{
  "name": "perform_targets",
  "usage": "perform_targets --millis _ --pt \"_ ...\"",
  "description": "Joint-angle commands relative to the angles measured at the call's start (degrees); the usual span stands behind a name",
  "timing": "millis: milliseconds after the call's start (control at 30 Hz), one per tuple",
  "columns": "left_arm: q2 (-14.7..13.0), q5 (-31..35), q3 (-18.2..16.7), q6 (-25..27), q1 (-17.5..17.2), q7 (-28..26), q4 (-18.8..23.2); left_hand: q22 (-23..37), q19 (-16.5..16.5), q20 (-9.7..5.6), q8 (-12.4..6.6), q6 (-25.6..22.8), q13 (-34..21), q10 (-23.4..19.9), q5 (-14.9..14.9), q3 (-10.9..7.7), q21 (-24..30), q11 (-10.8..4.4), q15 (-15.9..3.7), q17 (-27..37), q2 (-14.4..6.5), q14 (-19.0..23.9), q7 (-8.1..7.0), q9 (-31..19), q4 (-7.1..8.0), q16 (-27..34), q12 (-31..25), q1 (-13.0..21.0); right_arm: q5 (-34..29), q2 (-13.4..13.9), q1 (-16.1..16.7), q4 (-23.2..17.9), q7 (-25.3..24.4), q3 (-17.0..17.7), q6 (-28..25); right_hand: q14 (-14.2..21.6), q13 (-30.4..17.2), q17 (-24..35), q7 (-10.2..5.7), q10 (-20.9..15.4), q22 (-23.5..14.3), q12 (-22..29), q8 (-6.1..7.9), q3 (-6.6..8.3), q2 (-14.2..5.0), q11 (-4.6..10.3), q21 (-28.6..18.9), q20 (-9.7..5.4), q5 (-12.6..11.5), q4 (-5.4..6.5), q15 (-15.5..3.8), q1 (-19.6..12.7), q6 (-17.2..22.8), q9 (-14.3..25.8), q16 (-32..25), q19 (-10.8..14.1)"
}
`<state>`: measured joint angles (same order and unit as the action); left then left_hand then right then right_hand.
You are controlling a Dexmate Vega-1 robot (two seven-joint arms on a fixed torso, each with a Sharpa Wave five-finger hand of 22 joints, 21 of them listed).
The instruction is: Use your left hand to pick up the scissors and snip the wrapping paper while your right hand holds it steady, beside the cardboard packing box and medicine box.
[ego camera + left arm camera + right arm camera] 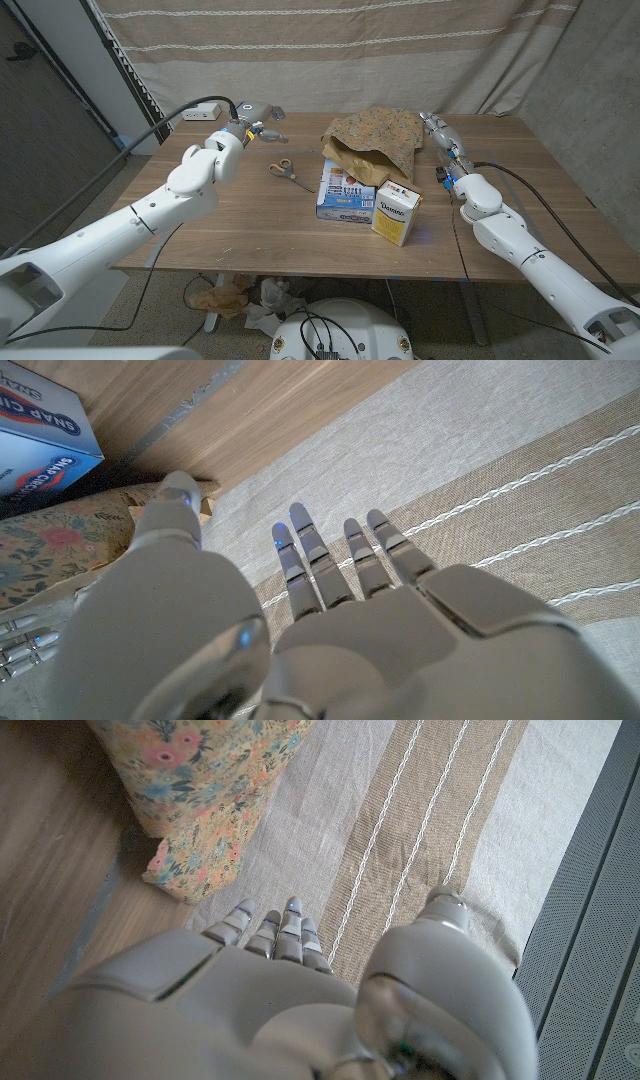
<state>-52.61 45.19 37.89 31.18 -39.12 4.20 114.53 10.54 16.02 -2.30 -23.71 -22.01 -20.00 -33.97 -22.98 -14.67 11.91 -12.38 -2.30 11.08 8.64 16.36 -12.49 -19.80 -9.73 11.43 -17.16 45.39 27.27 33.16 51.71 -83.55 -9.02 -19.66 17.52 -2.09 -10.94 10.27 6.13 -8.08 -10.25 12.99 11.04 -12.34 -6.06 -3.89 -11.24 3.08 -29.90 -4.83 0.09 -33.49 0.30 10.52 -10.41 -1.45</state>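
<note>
Both empty: left hand (256,118) fingers spread, right hand (440,132) fingers straight; scissors (283,170) untouched beside wrapping paper (375,140).

A wooden worktop (280,225) with a dark walnut grain stands in the middle of the room. Behind the worktop hangs a beige cloth curtain (330,50) with pale woven stripes, covering the whole back wall. To the left of the worktop a dark door stands beside a grey metal rail. Under the worktop's front edge crumpled brown paper (225,295) lies on the floor
</note>
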Motion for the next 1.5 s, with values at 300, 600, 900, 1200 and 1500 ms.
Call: perform_targets --millis 300,600,900,1200,1500 --pt "1.49 6.18 0.86 -0.53 1.69 10.04 -0.02 0.18 -1.52 2.39 2.28 7.36 -1.17 5.43 0.44 3.47 -0.32 0.03 -8.51 0.38 1.43 -2.97 2.11 -1.54 1.38 -0.42 2.25 -0.58 0.36 0.07 0.25 -0.35 -0.2 0.26 -0.24 -0.56 -0.19 0.16 0.06 0.38 -0.24 0.11 0.15 -0.48 -0.15 0.35 0.02 -0.16 -0.13 0.05 -0.05 0.61 0.09 0.15 0.0 -0.32" --pt "2.09 7.4 1.16 -1.36 2.45 13.66 -0.25 0.19 -1.37 2.43 2.49 7.97 -1.4 6.29 0.54 4.25 -0.22 -0.01 -8.57 0.43 1.42 -3.19 2.4 -1.85 1.55 -0.32 2.44 -0.9 0.8 0.03 0.31 -0.44 -0.14 0.36 -0.56 -0.85 -0.19 0.16 0.08 0.64 -0.23 0.03 0.15 -0.54 -0.16 0.04 0.12 -0.02 -0.11 0.07 -0.06 0.64 0.08 0.15 0.06 -0.69" --pt "2.81 9.5 2.05 -2.63 3.7 17.12 -0.67 0.2 -1.26 2.32 1.77 6.61 -1.77 5.99 0.51 5.07 -0.14 -0.1 -8.7 0.47 1.15 -3.24 1.67 -2.3 1.63 -0.13 2.2 -0.9 1.1 -0.3 0.05 0.0 0.08 0.29 -0.39 -1.11 -0.19 0.16 0.03 0.99 -0.23 -0.09 0.11 -0.57 -0.19 -0.06 0.21 0.22 -0.1 0.09 -0.01 0.65 -0.02 0.15 0.11 -1.04" --pt "3.43 12.71 2.28 -2.67 4.2 18.95 -0.97 0.21 -1.19 2.41 0.96 5.35 -2.21 5.61 0.19 5.61 -0.06 -0.13 -8.51 0.49 0.49 -3.76 0.48 -2.91 1.49 -0.12 2.02 -0.06 1.79 -0.47 0.26 0.22 0.24 0.61 -0.09 -1.19 -0.19 0.16 0.05 1.18 -0.23 -0.15 0.11 -0.59 -0.21 0.06 0.2 0.3 -0.09 0.1 0.01 0.65 -0.05 0.15 0.08 -1.15" --pt "3.52 15.38 2.6 -5.86 6.31 21.98 -1.22 0.22 -1.21 2.06 0.75 5.21 -2.43 5.3 -0.13 5.67 -0.05 -0.14 -8.73 0.5 0.02 -4.04 0.03 -3.21 1.37 -0.13 1.91 0.73 2.38 -0.64 0.09 0.8 1.06 0.64 0.42 -1.33 -0.19 0.16 0.04 1.33 -0.22 -0.18 0.1 -0.61 -0.26 -0.03 0.21 0.38 -0.07 0.12 0.07 0.67 -0.1 0.15 0.09 -1.31"
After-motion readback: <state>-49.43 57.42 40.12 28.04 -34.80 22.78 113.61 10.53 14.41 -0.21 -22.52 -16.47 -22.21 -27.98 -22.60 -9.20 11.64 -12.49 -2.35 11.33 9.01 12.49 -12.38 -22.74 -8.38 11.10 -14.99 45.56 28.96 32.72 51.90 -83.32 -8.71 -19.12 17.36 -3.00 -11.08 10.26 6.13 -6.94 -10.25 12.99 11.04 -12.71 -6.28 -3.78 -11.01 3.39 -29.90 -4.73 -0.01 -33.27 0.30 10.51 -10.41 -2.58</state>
